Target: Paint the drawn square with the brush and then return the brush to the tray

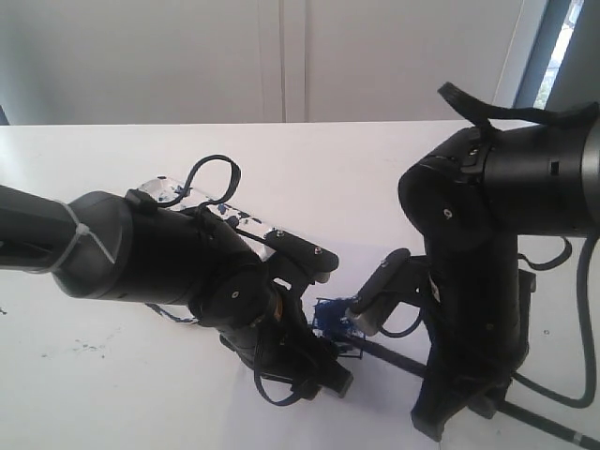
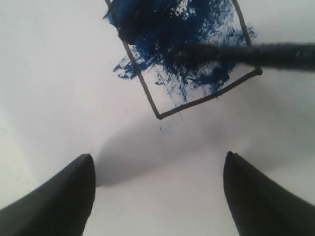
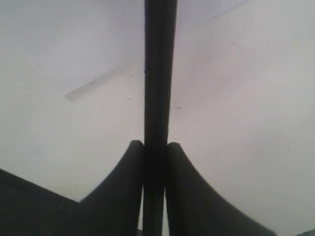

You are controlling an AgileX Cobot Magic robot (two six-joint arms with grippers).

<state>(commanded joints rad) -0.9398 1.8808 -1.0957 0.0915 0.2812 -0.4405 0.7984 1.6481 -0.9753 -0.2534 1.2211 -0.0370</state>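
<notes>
Two right fingers (image 3: 123,196) pinch the long thin black brush (image 3: 160,73), tip on the blue-smeared black-outlined square (image 2: 167,29); left fingers (image 2: 64,201) spread.

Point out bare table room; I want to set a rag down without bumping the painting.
Free: the far strip of table along the wall, and the near patch in front of the left arm. Crowded: the middle, where the open left end effector and the right end effector gripping the brush meet over the drawn square.
</notes>
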